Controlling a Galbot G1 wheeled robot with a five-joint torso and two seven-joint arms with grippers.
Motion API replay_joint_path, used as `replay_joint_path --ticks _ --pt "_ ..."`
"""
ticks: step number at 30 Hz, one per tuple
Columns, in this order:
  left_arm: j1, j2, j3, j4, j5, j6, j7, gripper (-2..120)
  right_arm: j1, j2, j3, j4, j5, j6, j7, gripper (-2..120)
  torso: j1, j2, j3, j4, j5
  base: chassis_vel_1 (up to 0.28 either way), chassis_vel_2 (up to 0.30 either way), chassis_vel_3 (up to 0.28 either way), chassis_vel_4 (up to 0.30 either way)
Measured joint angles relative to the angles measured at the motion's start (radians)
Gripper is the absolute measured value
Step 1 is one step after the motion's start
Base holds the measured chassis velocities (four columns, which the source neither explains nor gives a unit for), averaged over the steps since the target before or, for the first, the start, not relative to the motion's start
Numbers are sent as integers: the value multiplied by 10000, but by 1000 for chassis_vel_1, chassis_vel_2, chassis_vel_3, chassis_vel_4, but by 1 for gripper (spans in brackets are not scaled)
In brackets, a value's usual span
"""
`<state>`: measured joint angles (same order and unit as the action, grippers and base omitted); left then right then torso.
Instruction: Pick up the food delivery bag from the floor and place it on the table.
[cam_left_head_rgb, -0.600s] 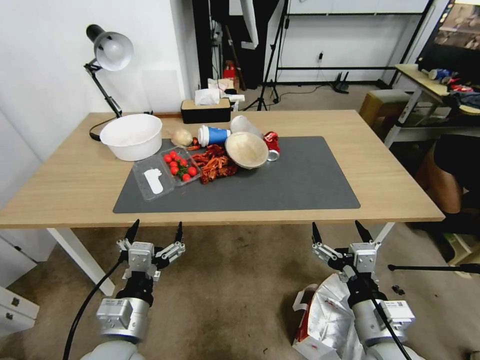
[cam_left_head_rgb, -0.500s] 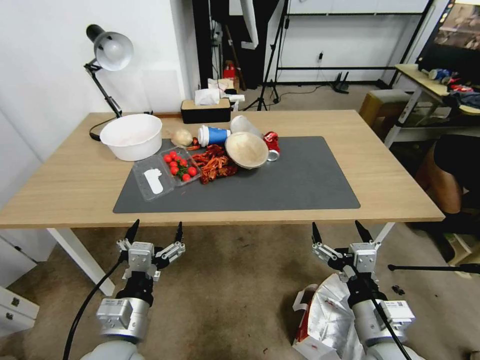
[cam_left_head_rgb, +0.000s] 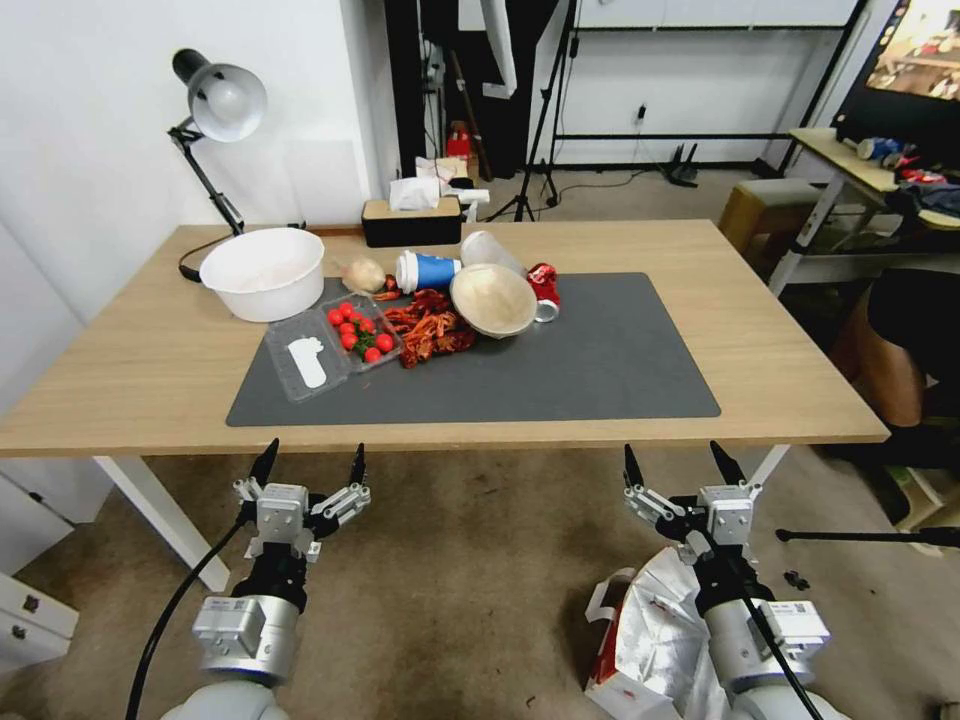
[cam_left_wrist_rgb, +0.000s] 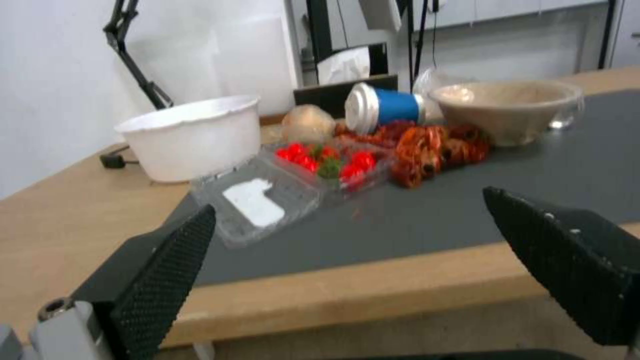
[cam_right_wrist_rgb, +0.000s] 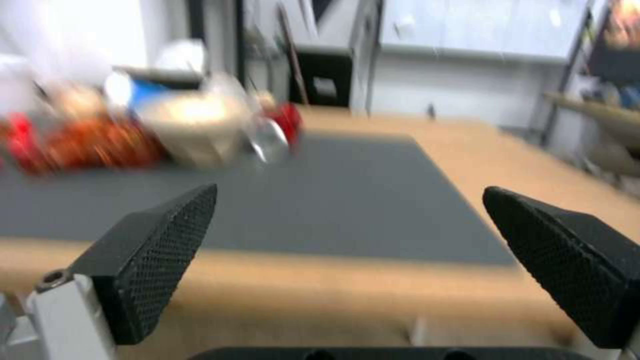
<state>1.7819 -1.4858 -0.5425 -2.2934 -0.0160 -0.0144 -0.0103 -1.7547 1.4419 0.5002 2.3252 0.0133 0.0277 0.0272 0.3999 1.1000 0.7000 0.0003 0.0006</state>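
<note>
While I am holding both arms low before the table (cam_left_head_rgb: 780, 380), my left gripper (cam_left_head_rgb: 310, 462) is hovering with jaws spread apart and empty. My right gripper (cam_left_head_rgb: 678, 458) is hanging likewise spread, with the food delivery bag (cam_left_head_rgb: 650, 630) sitting on the floor (cam_left_head_rgb: 470, 580) just behind and beneath it.

head high, wrists low, facing table (cam_left_head_rgb: 780, 330)

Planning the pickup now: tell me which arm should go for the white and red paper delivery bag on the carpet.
Right. The right gripper hangs open directly above the white and red paper delivery bag on the carpet; the left gripper, also open, hangs over bare carpet well aside.
</note>
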Motion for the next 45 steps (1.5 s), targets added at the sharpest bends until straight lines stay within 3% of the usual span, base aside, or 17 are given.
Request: replay_joint_path --ticks 1,2,4,5,6,10,14,29,45 --pt "0 0 0 0 0 0 0 100 0 0 0 0 0 0 0 100 0 0 0 0 0 0 0 0 0" --pt "-486 370 230 188 -422 -416 -296 100 270 -367 -225 190 87 212 129 100 0 0 -1 15 -15 0 0 0 0" --pt "-847 637 379 317 -704 -677 -494 100 361 -501 -312 227 214 214 188 100 1 0 -1 6 -12 0 0 0 0" --pt "-1097 803 468 384 -880 -869 -621 100 413 -580 -379 234 330 211 218 100 3 -1 0 -13 -9 0 0 0 0" --pt "-1340 972 584 488 -1086 -1056 -735 100 473 -648 -399 252 432 217 255 100 4 -1 1 -11 -8 0 0 0 0" --pt "-1405 1031 619 660 -1148 -1215 -736 100 494 -686 -435 219 461 217 272 100 0 -1 0 1 -3 0 0 0 0" --pt "-1402 1009 515 910 -994 -1640 -623 100 491 -730 -409 178 463 222 271 100 1 -1 0 -1 -7 0 0 0 0" --pt "-1292 993 530 924 -843 -1771 -655 100 468 -647 -456 127 456 295 268 100 -38 -88 -50 -2 -6 0 0 0 0" --pt "-1291 959 588 941 -740 -1742 -687 100 506 -614 -453 99 456 290 311 100 -445 -1014 -564 -2 -6 0 0 0 0"
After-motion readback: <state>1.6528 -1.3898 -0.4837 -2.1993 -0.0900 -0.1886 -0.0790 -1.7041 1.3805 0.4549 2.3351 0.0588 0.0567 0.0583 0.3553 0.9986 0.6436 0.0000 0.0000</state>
